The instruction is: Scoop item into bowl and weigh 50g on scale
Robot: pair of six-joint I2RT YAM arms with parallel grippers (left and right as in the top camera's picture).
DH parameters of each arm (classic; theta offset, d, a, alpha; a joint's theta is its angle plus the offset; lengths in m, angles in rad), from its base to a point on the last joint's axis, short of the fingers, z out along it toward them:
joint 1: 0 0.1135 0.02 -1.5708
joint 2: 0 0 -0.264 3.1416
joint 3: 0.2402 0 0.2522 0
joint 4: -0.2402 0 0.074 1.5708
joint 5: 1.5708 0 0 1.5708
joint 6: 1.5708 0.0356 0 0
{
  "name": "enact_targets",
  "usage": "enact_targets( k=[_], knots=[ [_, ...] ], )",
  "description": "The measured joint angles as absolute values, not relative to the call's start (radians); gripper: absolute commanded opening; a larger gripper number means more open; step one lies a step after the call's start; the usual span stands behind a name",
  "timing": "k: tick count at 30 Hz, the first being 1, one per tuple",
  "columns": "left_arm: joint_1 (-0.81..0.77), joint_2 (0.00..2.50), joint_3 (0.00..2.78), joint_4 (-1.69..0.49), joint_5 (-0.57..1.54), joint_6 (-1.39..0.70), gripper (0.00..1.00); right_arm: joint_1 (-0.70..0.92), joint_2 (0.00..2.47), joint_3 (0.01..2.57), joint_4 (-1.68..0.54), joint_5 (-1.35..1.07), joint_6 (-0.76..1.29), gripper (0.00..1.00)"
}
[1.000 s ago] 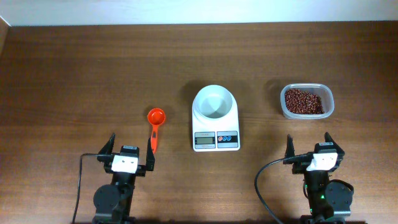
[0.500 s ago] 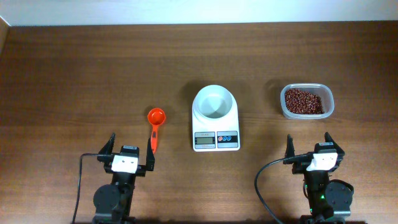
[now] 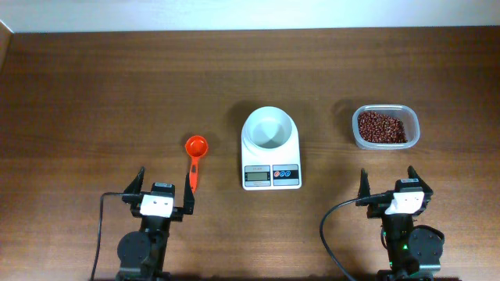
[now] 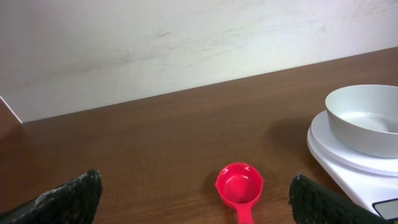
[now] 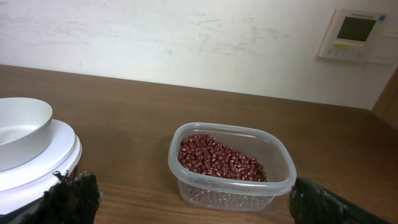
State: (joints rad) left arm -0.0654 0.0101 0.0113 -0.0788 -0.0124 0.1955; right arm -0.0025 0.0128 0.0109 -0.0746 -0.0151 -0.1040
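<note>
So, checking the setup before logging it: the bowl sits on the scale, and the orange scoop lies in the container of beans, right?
No. The bowl does sit on the scale, but the orange scoop lies on the table, left of the scale, not in the container of beans; the overhead view shows it.

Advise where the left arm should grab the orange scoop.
Take the scoop by its handle, mid-length, from straight above, left gripper closing across the narrow width. It lies flat, cup upward, handle pointing toward that gripper; the round cup looks too wide and must stay free.
</note>
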Motion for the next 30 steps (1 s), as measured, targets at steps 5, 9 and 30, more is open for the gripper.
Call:
enact_targets(
  k=[5, 9, 30],
  knots=[
    [-0.065, 0.010, 0.011, -0.078, -0.012, 0.196, 0.99, -0.002, 0.013, 0.011, -0.075, -0.015, -0.104, 0.99],
    [-0.065, 0.010, 0.011, -0.070, -0.008, 0.196, 0.99, -0.002, 0.013, 0.011, -0.075, -0.015, -0.104, 0.99],
    [-0.065, 0.010, 0.011, -0.071, -0.003, 0.196, 0.99, -0.002, 0.013, 0.011, -0.075, -0.015, -0.104, 0.99]
  ],
)
